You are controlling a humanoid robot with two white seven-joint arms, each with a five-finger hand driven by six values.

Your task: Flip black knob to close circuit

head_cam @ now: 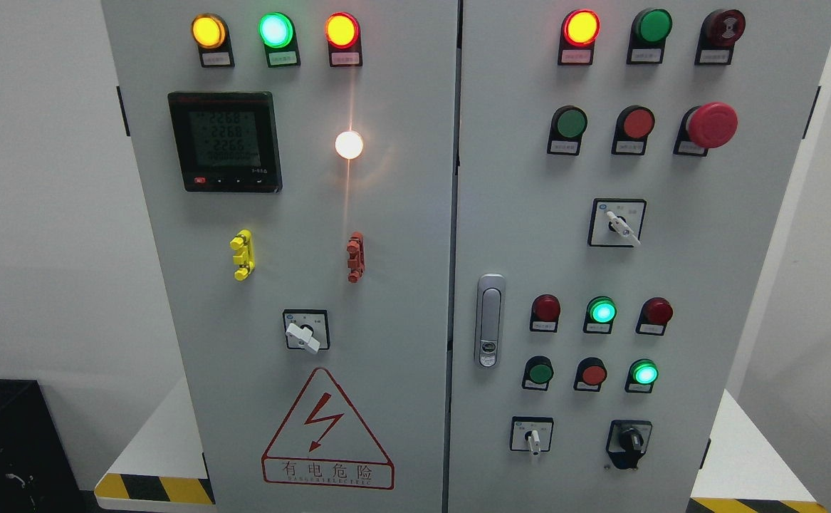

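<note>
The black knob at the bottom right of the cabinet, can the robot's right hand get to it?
Probably yes. Nothing covers the black knob, and the panel around it is bare. But neither hand shows in the picture, so I can't be sure.

Head view: faces the grey cabinet (401, 285) front-on, angled slightly downward, near.
Framing: both doors fill the picture; walls show left and right.

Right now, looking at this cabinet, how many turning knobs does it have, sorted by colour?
White knobs: 3
Black knob: 1
Total: 4
</note>
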